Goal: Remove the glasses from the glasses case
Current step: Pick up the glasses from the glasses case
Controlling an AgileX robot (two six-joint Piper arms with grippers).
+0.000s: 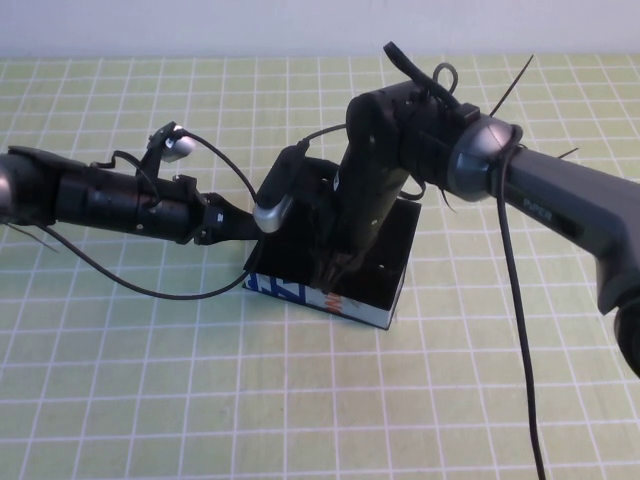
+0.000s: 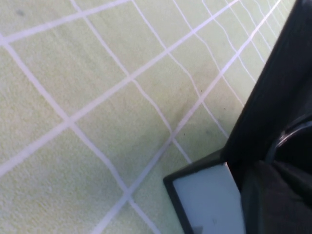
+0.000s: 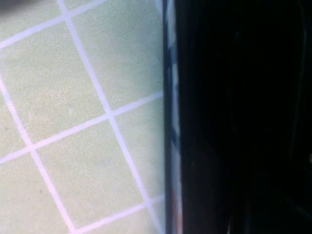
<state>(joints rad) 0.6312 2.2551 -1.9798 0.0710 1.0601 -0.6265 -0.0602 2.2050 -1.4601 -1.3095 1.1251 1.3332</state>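
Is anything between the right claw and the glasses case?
No gap shows. In the high view the right claw reaches down into the open case; the left claw sits at the case's left side. The glasses cannot be made out.

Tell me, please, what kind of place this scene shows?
Probably a robot test bench rather than a home: a table under a green cloth with a white grid, a bare white wall, and two arms over a glasses case, the left gripper at its left side, the right gripper reaching inside.

Black glasses case (image 1: 385, 262) with blue-white-orange sides; green white-gridded mat (image 1: 150, 380).
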